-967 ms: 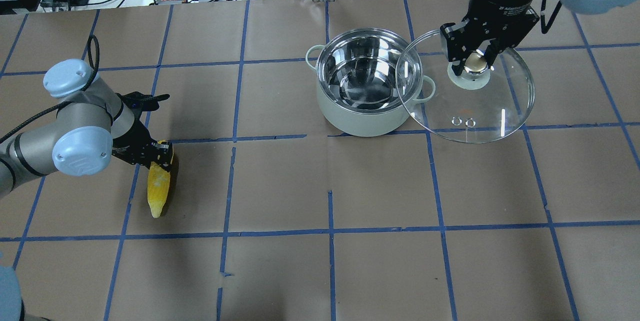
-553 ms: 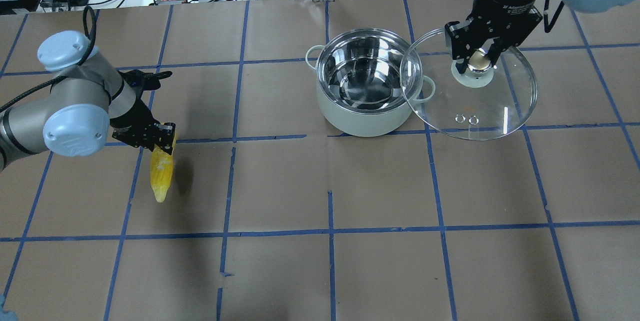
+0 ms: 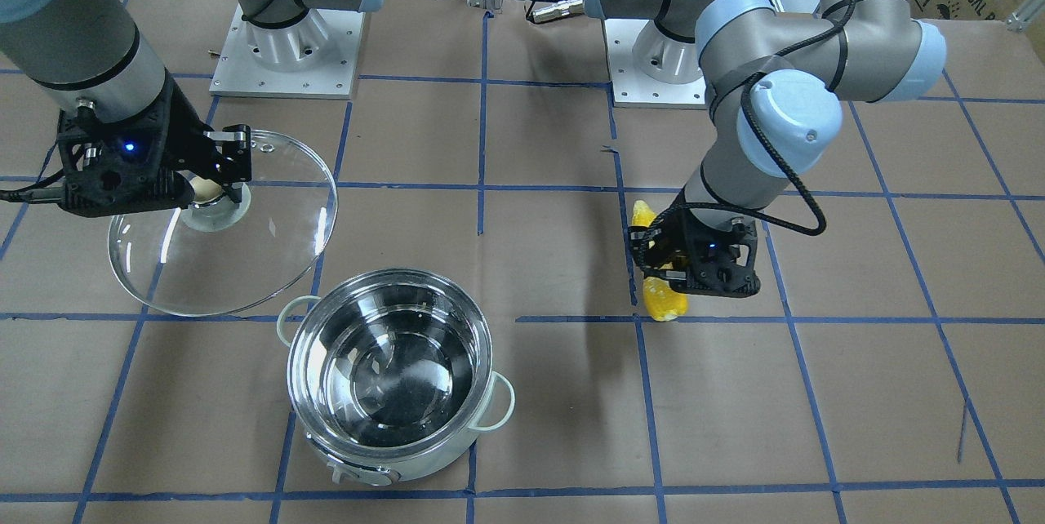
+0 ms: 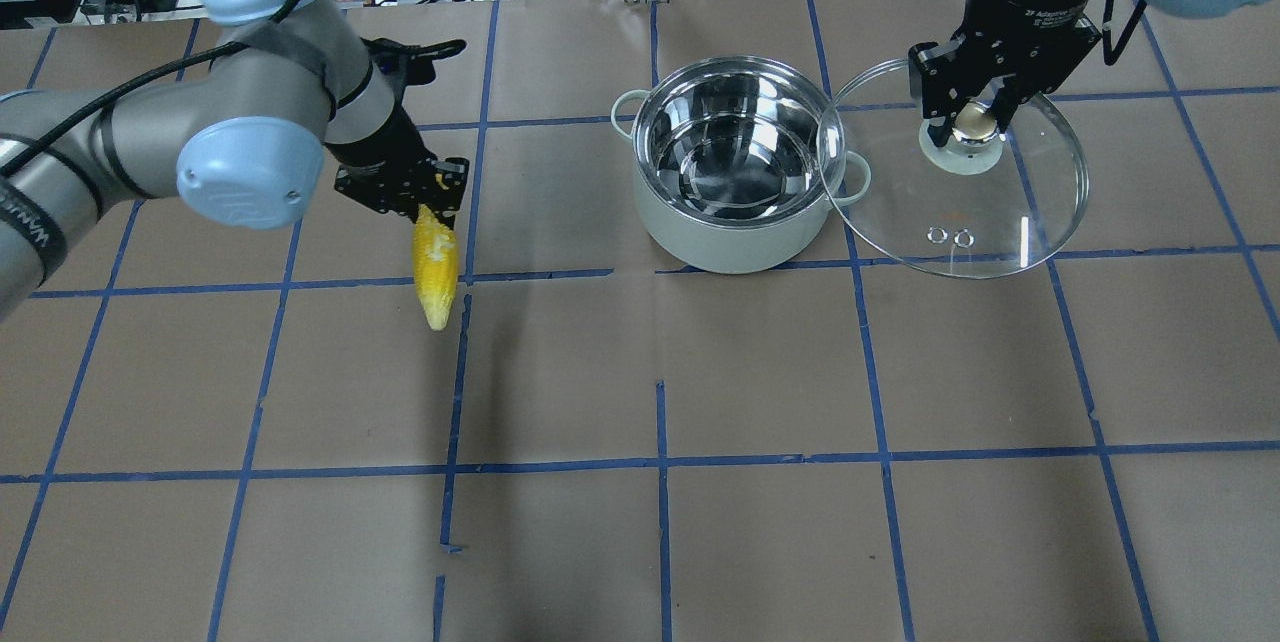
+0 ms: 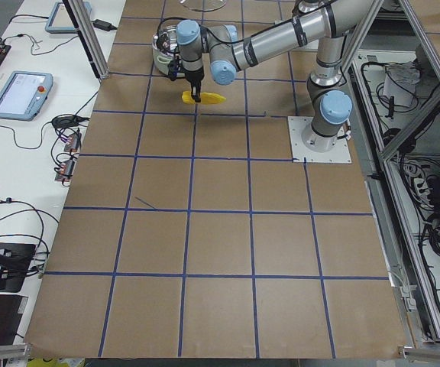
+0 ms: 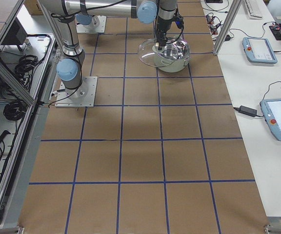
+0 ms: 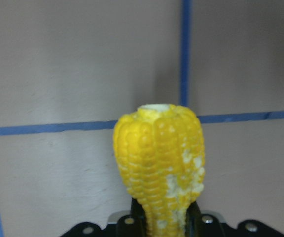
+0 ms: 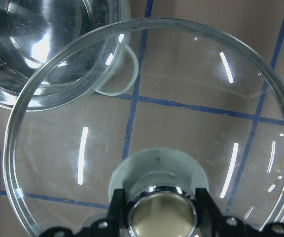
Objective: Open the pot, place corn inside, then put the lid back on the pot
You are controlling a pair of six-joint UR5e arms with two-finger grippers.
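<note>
The pot point(image 4: 722, 244) stands open, a polished, mirror-bright steel bowl in a smooth pale body with two loop handles. Just to the pot's right, the right gripper point(image 4: 975, 125) has its fingers closed on the knob of the lid point(image 4: 1010, 217). This round disc of clear glass is held above the table, its thin rim reaching over the pot's handle. Well to the pot's left, the left gripper point(image 4: 428, 205) clamps the corn point(image 4: 437, 267), a knobbly yellow tapered ear, clear of the brown paper table point(image 4: 760, 372).

Lidless pot point(image 3: 424, 459); corn point(image 3: 663, 305) in left hand point(image 3: 663, 269)
</note>
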